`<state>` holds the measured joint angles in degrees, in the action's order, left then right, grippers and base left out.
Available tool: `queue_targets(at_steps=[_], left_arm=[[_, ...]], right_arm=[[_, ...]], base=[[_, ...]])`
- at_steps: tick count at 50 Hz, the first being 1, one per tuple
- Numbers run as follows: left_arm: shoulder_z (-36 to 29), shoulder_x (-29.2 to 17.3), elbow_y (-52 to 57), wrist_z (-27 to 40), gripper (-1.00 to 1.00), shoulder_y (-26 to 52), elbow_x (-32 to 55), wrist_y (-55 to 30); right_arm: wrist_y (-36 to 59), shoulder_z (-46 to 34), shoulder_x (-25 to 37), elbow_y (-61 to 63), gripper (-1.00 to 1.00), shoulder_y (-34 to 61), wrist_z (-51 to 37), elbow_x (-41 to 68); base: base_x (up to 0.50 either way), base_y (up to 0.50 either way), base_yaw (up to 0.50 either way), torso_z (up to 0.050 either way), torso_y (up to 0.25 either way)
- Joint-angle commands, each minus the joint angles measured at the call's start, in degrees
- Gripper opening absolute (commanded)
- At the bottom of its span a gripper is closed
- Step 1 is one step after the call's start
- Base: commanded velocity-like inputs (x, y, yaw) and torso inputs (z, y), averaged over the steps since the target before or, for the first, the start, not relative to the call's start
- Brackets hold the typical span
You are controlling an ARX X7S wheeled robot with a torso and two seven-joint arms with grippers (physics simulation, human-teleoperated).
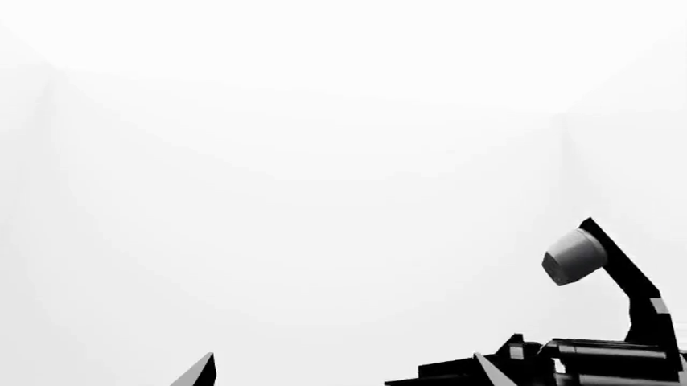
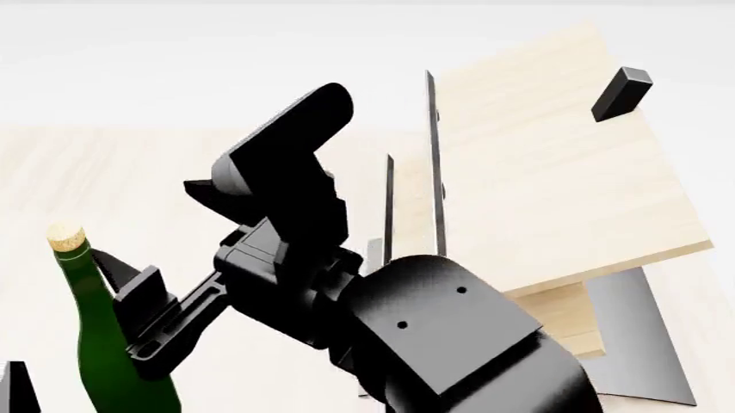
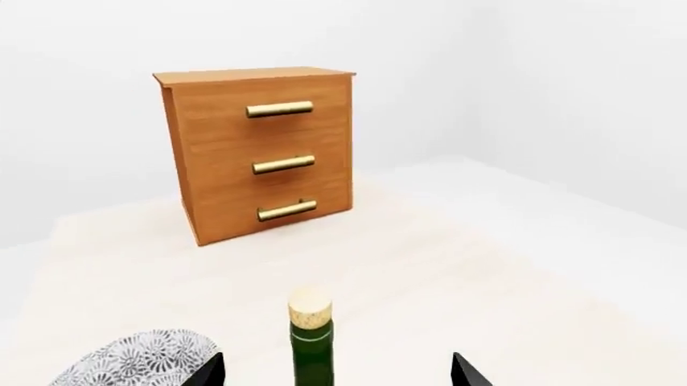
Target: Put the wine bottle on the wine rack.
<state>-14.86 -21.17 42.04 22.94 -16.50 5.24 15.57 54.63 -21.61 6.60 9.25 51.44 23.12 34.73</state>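
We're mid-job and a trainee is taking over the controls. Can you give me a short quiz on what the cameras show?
1. True or false: the wine bottle already lies on the wine rack.
2. How many brass handles does the cabinet have? A: two. B: three. C: four.
3. Fill in: in the right wrist view, the bottle's neck stands upright between the right gripper's two open ____.

Key: 1 false, it stands upright on the table, apart from the rack. 2 B. 3 fingers.
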Motion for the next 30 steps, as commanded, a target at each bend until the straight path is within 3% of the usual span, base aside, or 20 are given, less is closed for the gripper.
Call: queue_targets(at_steps=[1,18,30], left_arm=[[-0.35,-0.07,-0.66,0.09,1.0,0.35,0.04,0.02],[-0.31,-0.5,-0.36,0.45,1.0,0.28,0.34,0.21],[-0.42,-0.8,0.05,0.68,1.0,0.13,0.44,0.14]], right_arm=[[-0.7,-1.44,-2.19,-8.13,1.0,2.95,1.42,0.45],[-0.59,-6.18,-5.2,-13.32,1.0,6.57,1.03,1.68],[-8.61,-11.06,-6.29,-26.04,1.0,9.76,0.88,2.5]], base=[[0.0,0.0,0.0,0.0,0.0],[0.0,0.0,0.0,0.0,0.0],[0.0,0.0,0.0,0.0,0.0]])
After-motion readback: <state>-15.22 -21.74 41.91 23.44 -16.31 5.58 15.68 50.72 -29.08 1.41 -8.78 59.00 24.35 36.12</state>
